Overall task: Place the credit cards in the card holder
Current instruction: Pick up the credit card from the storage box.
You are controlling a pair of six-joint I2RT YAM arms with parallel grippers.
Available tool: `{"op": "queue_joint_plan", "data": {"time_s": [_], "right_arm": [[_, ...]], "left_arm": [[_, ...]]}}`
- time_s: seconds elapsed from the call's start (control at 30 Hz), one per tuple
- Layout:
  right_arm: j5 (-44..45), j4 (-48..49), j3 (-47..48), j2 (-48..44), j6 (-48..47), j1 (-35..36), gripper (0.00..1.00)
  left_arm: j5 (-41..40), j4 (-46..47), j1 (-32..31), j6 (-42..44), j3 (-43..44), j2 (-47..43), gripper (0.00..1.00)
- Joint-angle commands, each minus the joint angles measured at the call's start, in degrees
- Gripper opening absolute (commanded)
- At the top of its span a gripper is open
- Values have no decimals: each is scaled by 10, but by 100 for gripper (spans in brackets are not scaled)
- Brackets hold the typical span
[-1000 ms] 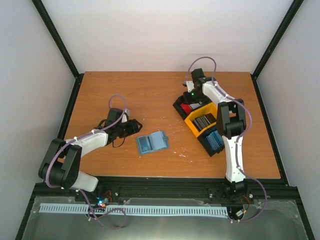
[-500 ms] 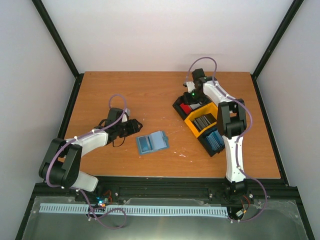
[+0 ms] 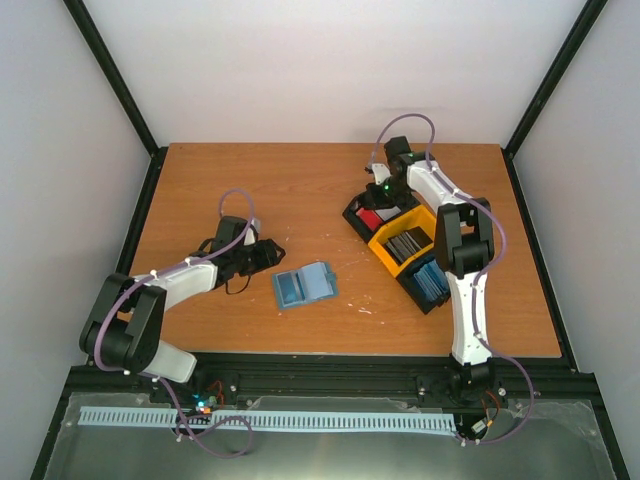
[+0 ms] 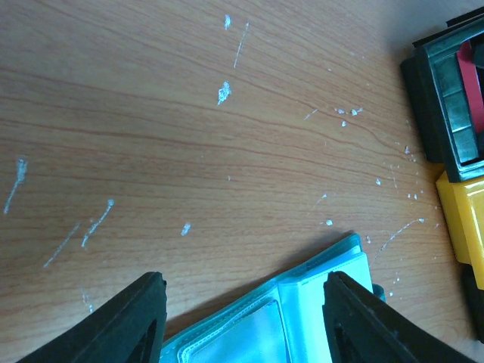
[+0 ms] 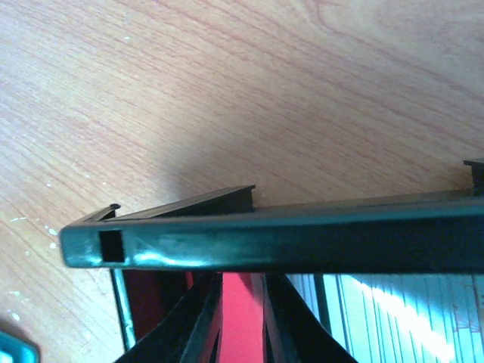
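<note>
The card holder [image 3: 304,286] lies open on the table, blue-grey with clear pockets. My left gripper [image 3: 270,252] rests just left of it, open, with the holder lying clear of its fingers [image 4: 144,318] and untouched. My right gripper [image 3: 377,207] reaches down into the black end compartment of the tray [image 3: 404,262]. There its jaws stand narrow around a red credit card [image 5: 242,318], one finger on each side of it. The tray's black wall [image 5: 265,242] crosses the right wrist view and hides the fingertips. The left wrist view shows red credit cards [image 4: 473,83] in that compartment.
The black-and-yellow tray holds grey cards [image 3: 405,243] in its yellow middle compartment and blue cards [image 3: 430,281] in the near one. White scuff marks [image 4: 223,92] dot the wood. Black frame rails run along the table's sides.
My right gripper's jaws have narrowed onto the red card. The tray has shifted a little. The left arm and the card holder have stayed put.
</note>
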Motion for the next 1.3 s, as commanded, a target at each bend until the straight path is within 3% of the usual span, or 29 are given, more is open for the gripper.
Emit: {"op": "queue_joint_plan", "data": {"time_s": [0.0,0.3,0.57,0.9,1.17,1.27], "right_arm": [[-40,-22,-8,-34,8,1,17],[-82,-17,-50,-56,4,1,17],[-62,-18,-86,-74,-8,1,24],[-30,-18,-66,-63,-37,9,24],[44,4,-43,-46,-65,28,3],[39,16,-44,-72,-66,27,3]], "left_arm": [[0,-4,4,12,19,5,58],[-3,-6,4,13,16,2,58],[-4,-6,4,14,16,3,58],[-6,-7,4,13,16,2,58],[-16,-12,4,15,21,-13,58],[-20,-8,3,14,18,-25,58]]}}
